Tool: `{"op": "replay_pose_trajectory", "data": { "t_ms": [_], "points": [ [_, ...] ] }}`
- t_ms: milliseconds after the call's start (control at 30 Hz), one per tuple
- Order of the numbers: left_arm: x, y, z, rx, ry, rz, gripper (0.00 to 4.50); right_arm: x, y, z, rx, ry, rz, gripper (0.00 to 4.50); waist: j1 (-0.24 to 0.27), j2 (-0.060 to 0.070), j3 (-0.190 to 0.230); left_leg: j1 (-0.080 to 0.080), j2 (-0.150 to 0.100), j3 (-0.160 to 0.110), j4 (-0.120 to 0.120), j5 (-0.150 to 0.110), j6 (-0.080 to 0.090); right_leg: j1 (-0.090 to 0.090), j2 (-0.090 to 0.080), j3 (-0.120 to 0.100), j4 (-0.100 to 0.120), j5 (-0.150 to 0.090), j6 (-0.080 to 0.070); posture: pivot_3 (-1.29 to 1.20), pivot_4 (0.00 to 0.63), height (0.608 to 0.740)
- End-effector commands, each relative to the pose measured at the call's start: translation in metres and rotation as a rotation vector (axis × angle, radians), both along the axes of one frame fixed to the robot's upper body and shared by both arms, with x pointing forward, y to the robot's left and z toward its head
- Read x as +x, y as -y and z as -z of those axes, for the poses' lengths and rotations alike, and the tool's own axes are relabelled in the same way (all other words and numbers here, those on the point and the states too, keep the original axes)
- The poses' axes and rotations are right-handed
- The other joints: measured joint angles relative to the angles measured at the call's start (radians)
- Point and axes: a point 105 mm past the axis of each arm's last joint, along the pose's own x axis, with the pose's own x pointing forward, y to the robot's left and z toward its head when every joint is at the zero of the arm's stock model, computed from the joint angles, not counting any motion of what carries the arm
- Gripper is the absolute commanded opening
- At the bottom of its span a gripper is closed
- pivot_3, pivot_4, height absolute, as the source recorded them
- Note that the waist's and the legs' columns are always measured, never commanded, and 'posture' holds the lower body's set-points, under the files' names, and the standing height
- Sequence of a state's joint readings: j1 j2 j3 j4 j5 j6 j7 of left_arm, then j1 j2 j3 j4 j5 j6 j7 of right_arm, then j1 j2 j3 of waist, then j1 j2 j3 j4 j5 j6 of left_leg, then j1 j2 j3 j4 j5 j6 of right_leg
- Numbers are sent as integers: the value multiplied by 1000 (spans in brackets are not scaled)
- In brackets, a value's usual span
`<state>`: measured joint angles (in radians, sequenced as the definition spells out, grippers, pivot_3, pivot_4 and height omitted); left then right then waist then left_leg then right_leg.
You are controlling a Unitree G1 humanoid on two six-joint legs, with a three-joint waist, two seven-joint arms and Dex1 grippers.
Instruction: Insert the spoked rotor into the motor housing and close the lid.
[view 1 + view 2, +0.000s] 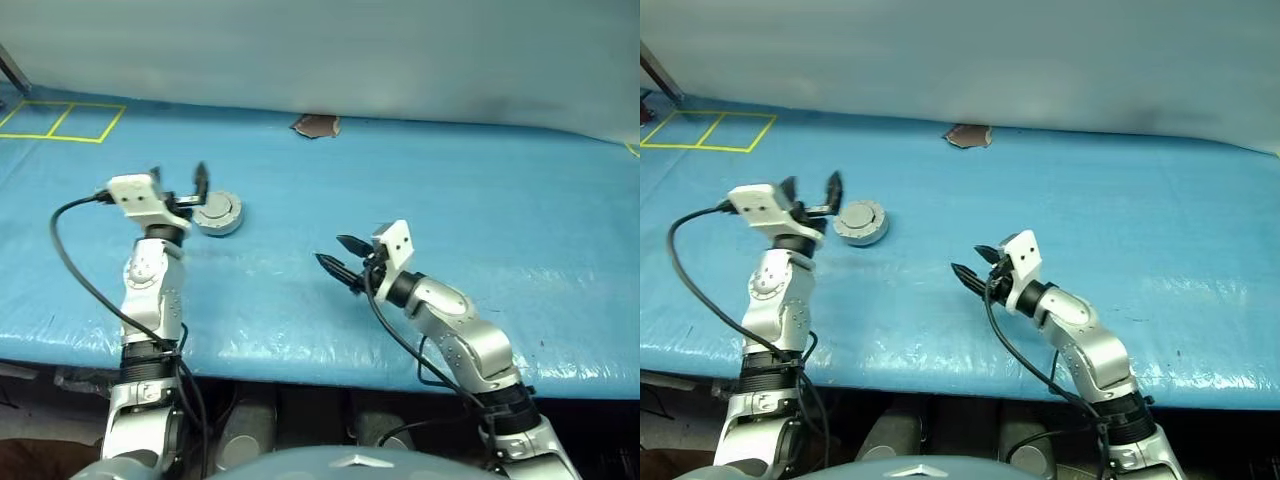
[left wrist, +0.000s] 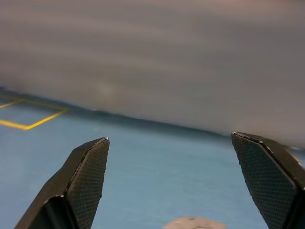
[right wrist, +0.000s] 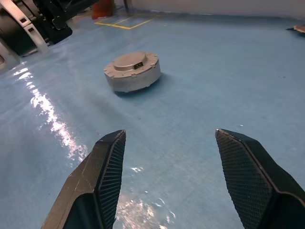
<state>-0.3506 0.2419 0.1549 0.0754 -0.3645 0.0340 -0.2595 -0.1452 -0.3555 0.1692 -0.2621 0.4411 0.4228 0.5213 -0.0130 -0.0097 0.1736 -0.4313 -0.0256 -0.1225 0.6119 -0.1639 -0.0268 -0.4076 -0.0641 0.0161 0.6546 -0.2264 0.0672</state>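
You have the closed housing (image 1: 218,213) sitting on the blue table (image 1: 480,220), its lid (image 3: 129,61) on top, plain silver face up. Your left gripper (image 1: 178,182) hangs just beside it, fingers spread wide, empty. Your right gripper (image 1: 340,256) is well apart from it, also parted and holding nothing.

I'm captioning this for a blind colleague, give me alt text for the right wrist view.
A round silver motor housing with its lid closed sits on the blue table, beyond the open, empty right gripper. Part of the left gripper shows near the housing.
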Motion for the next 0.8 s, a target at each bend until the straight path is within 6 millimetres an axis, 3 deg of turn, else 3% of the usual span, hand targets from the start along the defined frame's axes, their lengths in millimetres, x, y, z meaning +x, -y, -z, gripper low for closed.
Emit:
{"op": "replay_pose_trajectory", "data": {
  "t_ms": [33,167,267,333,367,500,800],
  "points": [
    [-17,58,-11,93,32,383,4461,-6,13,-16,-28,67,-13,3173,-6,0,0,0,0,0,0,0,0,0,0,0,0,0,-1,0,150,740],
    [-39,97,24,315,-90,694,4461,-12,29,-16,-65,65,-18,3173,-21,0,0,1,2,1,-2,0,0,-2,1,0,3,-2,-3,0,150,740],
    [-57,109,49,422,-181,860,4500,-14,42,-14,-88,51,7,3732,-24,0,0,1,2,1,-2,0,0,-2,2,0,4,-2,-4,0,150,740],
    [-67,111,65,475,-247,938,4500,-17,47,-9,-104,29,9,4424,-23,0,0,1,2,1,-1,0,0,-2,1,0,4,-2,-3,0,150,740],
    [-72,112,71,495,-278,974,4500,-19,47,-7,-109,18,2,4474,-22,0,0,1,2,1,-1,0,0,-2,1,0,4,-2,-3,0,150,740],
    [-81,114,81,495,-334,1022,4500,-24,43,2,-134,-11,-15,4474,-22,0,0,1,2,1,0,0,0,-2,1,0,4,-2,-3,0,150,740],
    [-92,115,77,430,-351,1080,4500,-24,38,7,-150,-16,-28,4474,-15,0,0,1,2,1,0,0,0,-2,1,0,4,-2,-3,0,150,740]
  ]
}}
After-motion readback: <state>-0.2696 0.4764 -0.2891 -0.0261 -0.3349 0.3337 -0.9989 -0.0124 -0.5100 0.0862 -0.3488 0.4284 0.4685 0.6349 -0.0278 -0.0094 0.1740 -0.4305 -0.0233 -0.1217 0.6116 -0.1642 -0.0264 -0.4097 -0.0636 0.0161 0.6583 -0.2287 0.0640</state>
